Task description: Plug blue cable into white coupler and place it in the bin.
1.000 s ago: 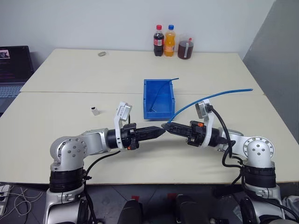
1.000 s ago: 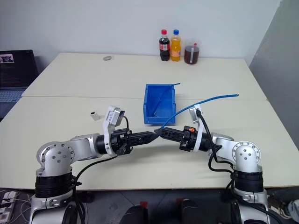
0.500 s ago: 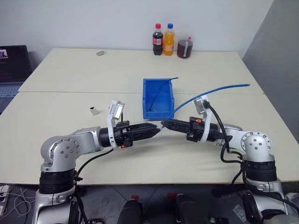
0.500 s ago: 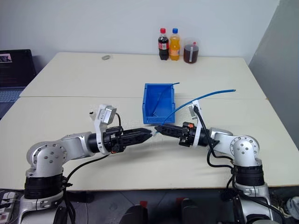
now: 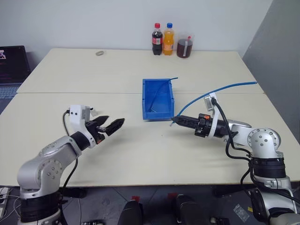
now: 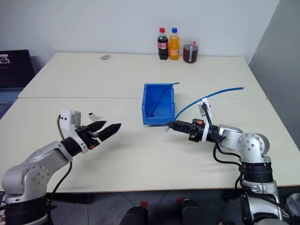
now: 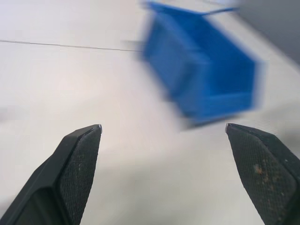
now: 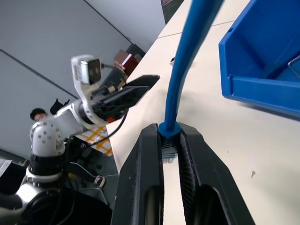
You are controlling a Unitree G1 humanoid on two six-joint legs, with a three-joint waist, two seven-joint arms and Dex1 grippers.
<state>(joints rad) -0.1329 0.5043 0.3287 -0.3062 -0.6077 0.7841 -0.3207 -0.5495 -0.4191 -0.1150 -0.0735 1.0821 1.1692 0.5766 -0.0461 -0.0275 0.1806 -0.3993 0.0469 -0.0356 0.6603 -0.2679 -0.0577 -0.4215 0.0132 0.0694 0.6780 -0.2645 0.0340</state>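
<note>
My right gripper (image 5: 175, 120) is shut on the clear plug of the blue cable (image 5: 225, 88), just off the bin's near right corner. The cable arcs up and away to the right; its plug sits between the fingers (image 8: 151, 154) in the right wrist view. The blue bin (image 5: 158, 114) stands mid-table with a thin blue wire leaning in it. My left gripper (image 5: 113, 125) hovers over the table's left side, open and empty, pointing toward the bin (image 7: 206, 75). The tiny white coupler (image 6: 93, 114) lies on the table just behind the left hand.
Two drink bottles (image 5: 162, 40) and a cup of dark drink (image 5: 183, 48) stand at the table's far edge, with a small grey object (image 5: 99, 53) to their left. A laptop (image 5: 11, 58) sits off the left side. A person (image 8: 37, 114) is far behind.
My left gripper has opened and swung left, away from the right gripper's tip where it was shut a second ago. The right gripper has drifted slightly right, still holding the cable.
</note>
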